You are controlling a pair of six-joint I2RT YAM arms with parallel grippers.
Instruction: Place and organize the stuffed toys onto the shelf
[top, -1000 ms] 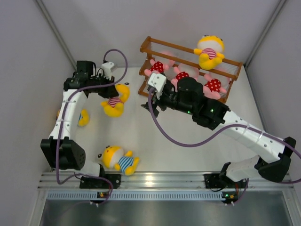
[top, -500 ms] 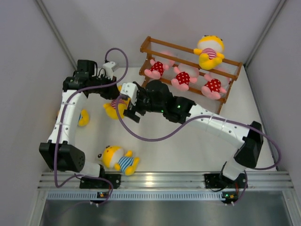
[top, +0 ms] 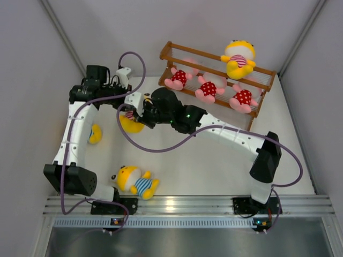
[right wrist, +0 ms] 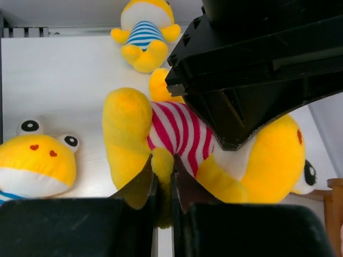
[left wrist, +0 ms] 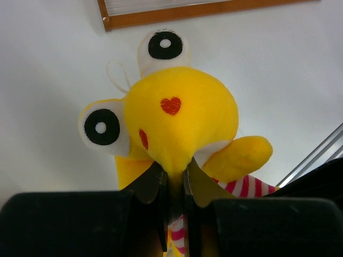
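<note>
The pink-striped yellow doll [left wrist: 182, 118] is just left of the shelf [top: 216, 56]. The left hand [left wrist: 174, 179] pinches its head; the right hand [right wrist: 163, 176] is closed on one limb. I think one hand should release before the lift.

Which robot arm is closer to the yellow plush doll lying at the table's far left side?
Left. Seen from above, the left arm crosses over that yellow plush doll, partly hiding it. The right arm stretches across the middle, ending at the pink-striped yellow doll farther right.
</note>
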